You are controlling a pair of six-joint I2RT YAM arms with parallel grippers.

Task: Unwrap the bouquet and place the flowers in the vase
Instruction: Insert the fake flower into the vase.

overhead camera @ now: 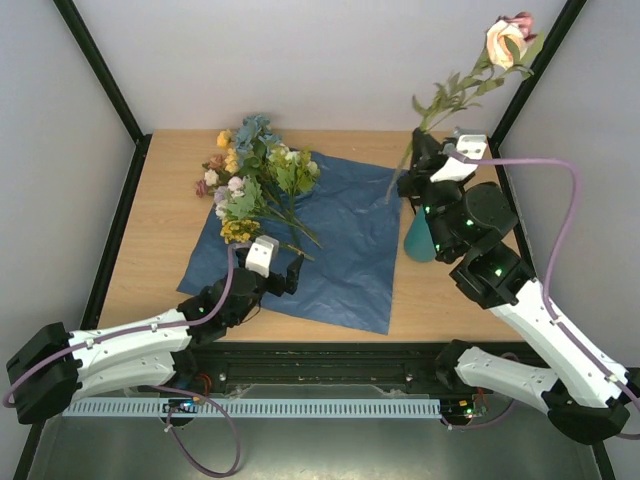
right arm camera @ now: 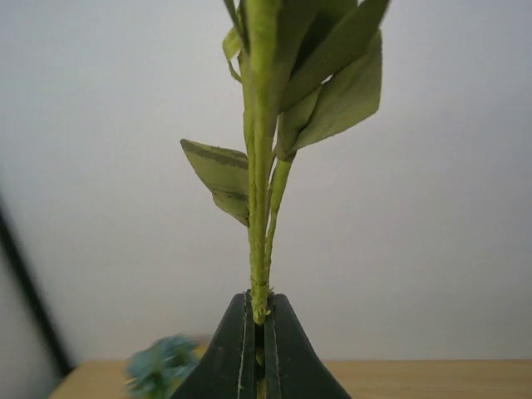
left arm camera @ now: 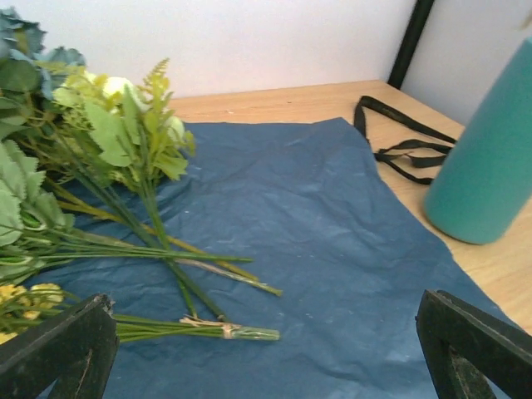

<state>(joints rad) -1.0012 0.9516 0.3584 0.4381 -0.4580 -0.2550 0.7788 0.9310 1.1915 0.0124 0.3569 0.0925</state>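
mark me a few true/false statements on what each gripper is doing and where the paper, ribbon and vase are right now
1. The right gripper is shut on a rose stem. True.
2. The left gripper is gripping a bunch of flowers. False: it is open and empty, over the blue paper near the cut ends of the flowers.
3. The blue paper is wrapped around the flowers. False: it lies spread out on the table, with the flowers lying on it.
4. The black ribbon lies on the wood beside the vase. True.
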